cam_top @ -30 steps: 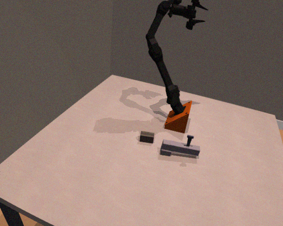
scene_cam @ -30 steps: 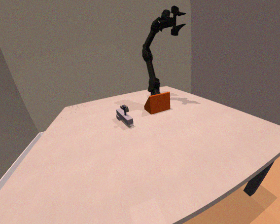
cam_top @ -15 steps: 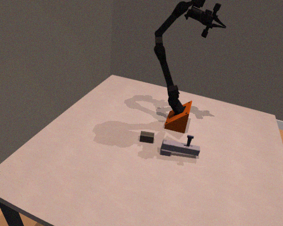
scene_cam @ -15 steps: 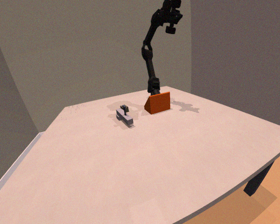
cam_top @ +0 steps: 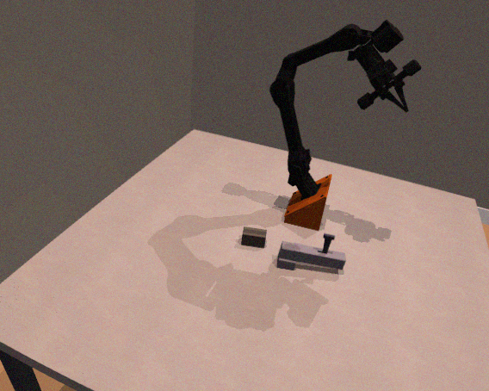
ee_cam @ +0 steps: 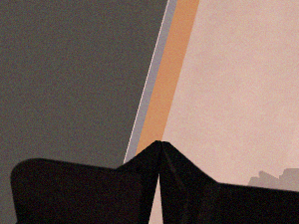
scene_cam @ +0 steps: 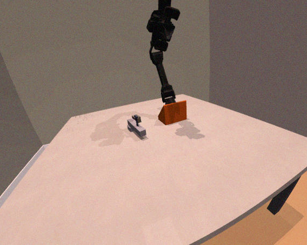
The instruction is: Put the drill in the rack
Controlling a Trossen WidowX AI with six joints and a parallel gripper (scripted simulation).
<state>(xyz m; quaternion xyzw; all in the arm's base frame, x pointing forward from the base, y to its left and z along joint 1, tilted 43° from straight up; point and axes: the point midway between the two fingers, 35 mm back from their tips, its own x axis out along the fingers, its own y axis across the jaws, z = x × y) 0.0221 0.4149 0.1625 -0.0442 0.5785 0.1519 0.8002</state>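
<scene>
A long grey-purple block (cam_top: 300, 256) (scene_cam: 138, 130) lies on the table, with a dark T-topped peg, seemingly the drill (cam_top: 327, 244) (scene_cam: 137, 121), standing upright in its top. A small low grey piece (cam_top: 287, 264) at the block's left end may be the key; whether it is pressed down cannot be told. A small dark box with an olive-brown top, seemingly the rack (cam_top: 254, 238), stands left of the block in the top view; the drill partly hides it in the exterior view. My gripper (cam_top: 406, 110) (ee_cam: 160, 147) is shut and empty, high above the table and far from all three.
The arm's orange wedge base (cam_top: 308, 213) (scene_cam: 175, 113) stands close behind the block and box in the top view. The arm's shadow falls across the table (cam_top: 126, 332) (scene_cam: 163, 172) around them. The wrist view shows the table's edge, the floor and a wall.
</scene>
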